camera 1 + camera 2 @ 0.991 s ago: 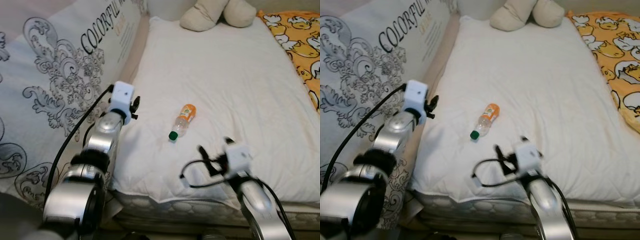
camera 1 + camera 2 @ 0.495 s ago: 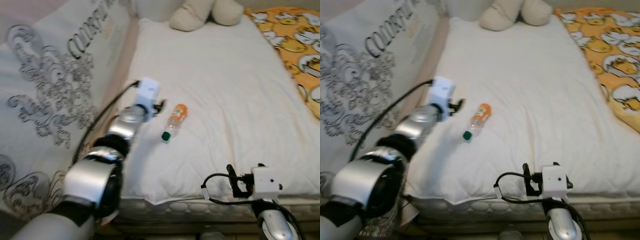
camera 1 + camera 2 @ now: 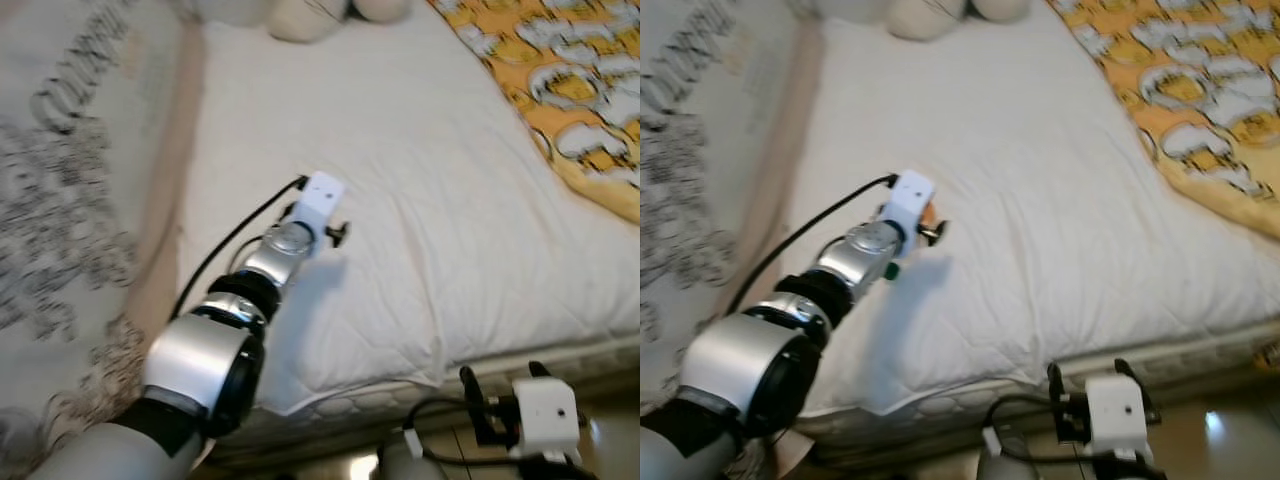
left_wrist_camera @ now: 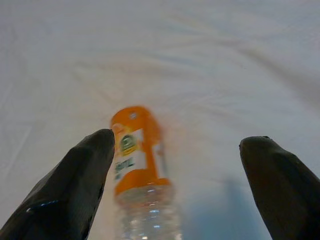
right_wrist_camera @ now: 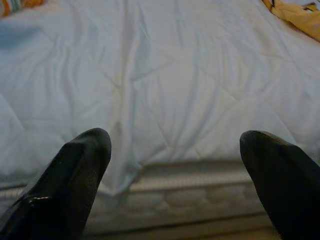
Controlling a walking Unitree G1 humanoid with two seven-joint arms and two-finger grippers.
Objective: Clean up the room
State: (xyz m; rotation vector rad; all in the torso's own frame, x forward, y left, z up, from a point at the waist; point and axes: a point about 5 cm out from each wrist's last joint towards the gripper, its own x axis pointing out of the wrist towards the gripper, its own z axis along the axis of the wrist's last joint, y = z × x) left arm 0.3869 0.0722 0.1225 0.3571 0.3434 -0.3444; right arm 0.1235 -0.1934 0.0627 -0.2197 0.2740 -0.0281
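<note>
Orange-labelled plastic bottle (image 4: 137, 165) is seen lying on the white bed (image 4: 210, 60) between the spread fingers of the left tool (image 4: 177, 185); the right tool (image 5: 175, 185) is open too, held before the bed edge.

Left arm (image 3: 250, 290) stretched over the white quilt (image 3: 420, 180), orange blanket (image 3: 560, 100) alongside.

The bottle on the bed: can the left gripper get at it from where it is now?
Probably yes. The left gripper is open right over the bottle, which lies on the white quilt between its fingers, nearer one finger, nothing between.
</note>
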